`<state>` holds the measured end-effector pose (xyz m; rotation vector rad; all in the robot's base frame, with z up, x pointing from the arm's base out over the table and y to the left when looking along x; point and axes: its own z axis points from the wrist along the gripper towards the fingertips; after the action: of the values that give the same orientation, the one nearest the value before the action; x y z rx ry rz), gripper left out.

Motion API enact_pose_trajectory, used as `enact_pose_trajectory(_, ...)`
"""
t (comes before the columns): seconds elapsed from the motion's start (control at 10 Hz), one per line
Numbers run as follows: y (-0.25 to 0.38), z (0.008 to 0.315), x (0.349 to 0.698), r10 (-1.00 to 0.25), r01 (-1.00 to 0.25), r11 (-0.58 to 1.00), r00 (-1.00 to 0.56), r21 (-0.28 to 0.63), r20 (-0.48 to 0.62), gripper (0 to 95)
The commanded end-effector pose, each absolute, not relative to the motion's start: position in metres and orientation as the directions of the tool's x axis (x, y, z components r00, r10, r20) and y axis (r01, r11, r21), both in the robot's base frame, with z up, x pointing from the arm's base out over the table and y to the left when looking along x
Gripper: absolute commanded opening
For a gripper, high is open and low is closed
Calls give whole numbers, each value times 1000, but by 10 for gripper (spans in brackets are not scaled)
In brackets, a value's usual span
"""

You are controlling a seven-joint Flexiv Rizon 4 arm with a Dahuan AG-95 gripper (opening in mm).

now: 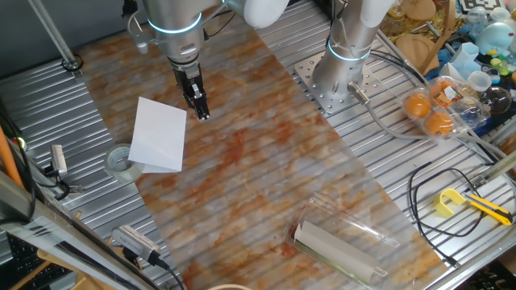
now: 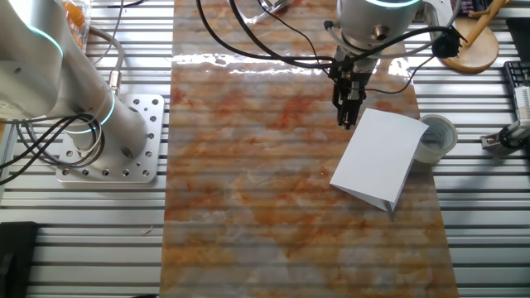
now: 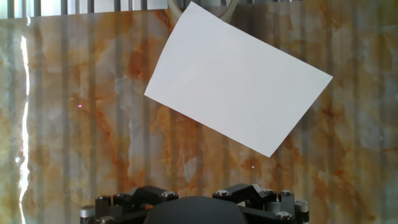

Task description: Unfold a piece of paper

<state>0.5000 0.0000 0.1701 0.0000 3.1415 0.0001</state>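
The piece of paper lies folded on the marbled mat, a plain white sheet with two layers showing at its near edge. It also shows in the other fixed view as a paper and fills the upper middle of the hand view as a tilted paper. My gripper hangs just off the sheet's far right corner, fingers pointing down and pressed together, holding nothing. In the other fixed view the gripper stands at the paper's upper left corner. Only the hand's body shows in the hand view; the fingertips are hidden.
A tape roll sits under the paper's left edge. A grey-white roll in clear plastic casing lies at the mat's near end. A second arm's base stands to the right, with oranges, cables and a yellow tool beyond.
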Motion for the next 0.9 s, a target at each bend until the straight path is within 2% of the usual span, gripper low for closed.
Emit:
enact_pose_trajectory(0.1,0,170,500,0,0,1000,-1000,0,0,950)
enact_pose_trajectory(0.2,-1,169,501,-214,-210,976,-973,53,87,0)
enact_pose_trajectory(0.7,-7,160,506,-236,-233,972,-968,43,85,0)
enact_pose_trajectory(0.9,-15,149,518,-234,-233,972,-969,28,76,0)
